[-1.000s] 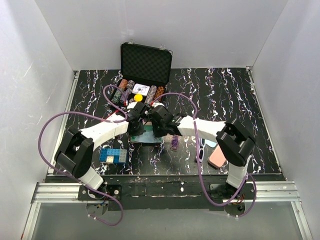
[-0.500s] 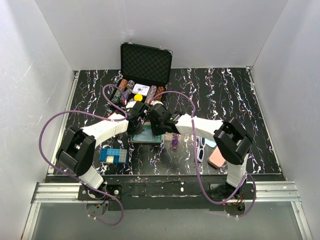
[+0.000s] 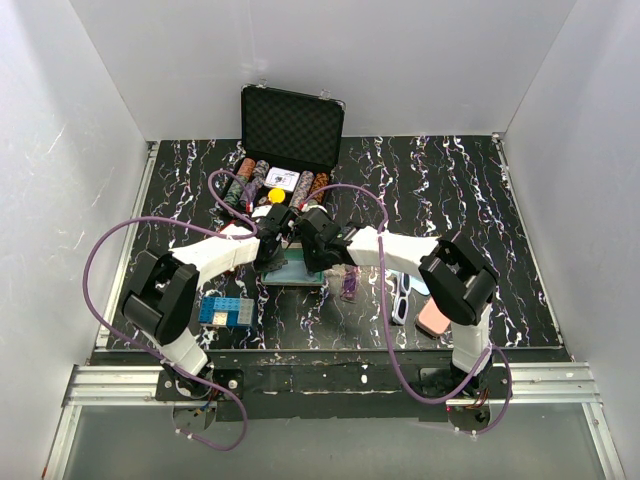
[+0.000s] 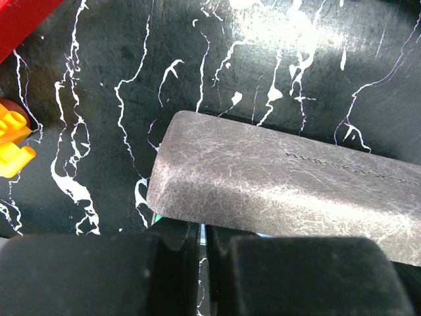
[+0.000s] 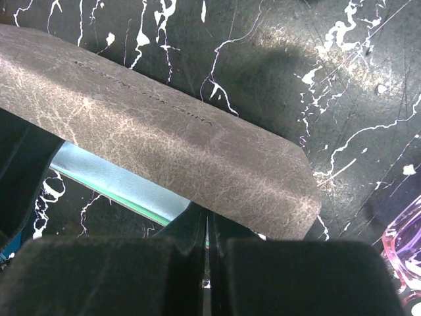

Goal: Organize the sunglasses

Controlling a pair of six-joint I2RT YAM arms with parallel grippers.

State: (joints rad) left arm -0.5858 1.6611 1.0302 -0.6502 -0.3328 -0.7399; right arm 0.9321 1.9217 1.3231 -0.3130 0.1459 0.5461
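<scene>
The slim purple sunglasses (image 3: 349, 287) lie folded on the table right of the grippers, and their edge shows in the right wrist view (image 5: 404, 253). The white-framed sunglasses (image 3: 402, 298) lie further right. My left gripper (image 3: 275, 246) and right gripper (image 3: 312, 250) meet over a light blue cloth (image 3: 296, 273). In the left wrist view the left gripper (image 4: 202, 230) is shut at the edge of a grey-brown case's lid. In the right wrist view the right gripper (image 5: 208, 220) is shut at the edge of the same lid.
An open black case (image 3: 291, 128) with poker chips stands behind the grippers. A blue brick (image 3: 226, 312) lies front left and a pink case (image 3: 436, 316) front right. A yellow toy (image 4: 12, 143) and a red object (image 4: 23, 16) sit left of the grey-brown case.
Both grippers have edged slightly away from the bases toward the chip case. The right arm's elbow has shifted left. The sunglasses have not moved.
</scene>
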